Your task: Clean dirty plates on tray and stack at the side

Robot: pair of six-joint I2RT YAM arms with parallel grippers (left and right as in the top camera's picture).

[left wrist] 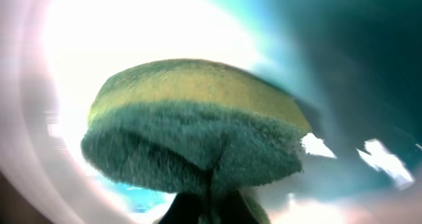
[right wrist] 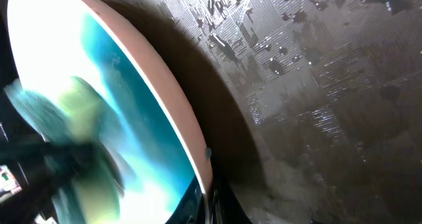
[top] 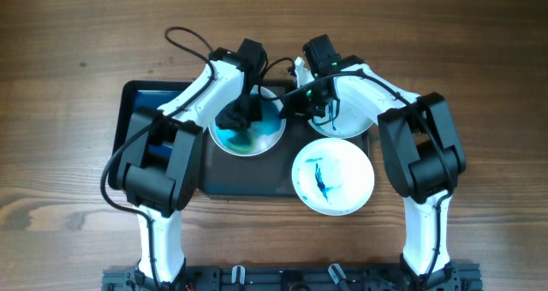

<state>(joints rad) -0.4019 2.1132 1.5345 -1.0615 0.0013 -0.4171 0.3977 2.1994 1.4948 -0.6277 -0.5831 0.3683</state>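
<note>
A white plate (top: pixel 257 137) smeared teal is held tilted over the dark grey tray (top: pixel 248 181). My left gripper (top: pixel 241 115) is shut on a yellow-and-green sponge (left wrist: pixel 198 125) pressed against this plate's face (left wrist: pixel 119 33). My right gripper (top: pixel 289 103) is shut on the plate's right rim; in the right wrist view its jaws (right wrist: pixel 208 199) pinch the rim (right wrist: pixel 173 99), with the blurred sponge (right wrist: pixel 79 135) on the teal face. A second plate (top: pixel 347 124) lies partly under the right arm. A third plate (top: pixel 334 176) with blue streaks lies at the tray's right front corner.
A glossy blue tray (top: pixel 137 103) sits at the left, partly under the grey tray and the left arm. The grey tray's floor (right wrist: pixel 316 85) is wet with droplets. Bare wooden table (top: pixel 479 60) surrounds the trays.
</note>
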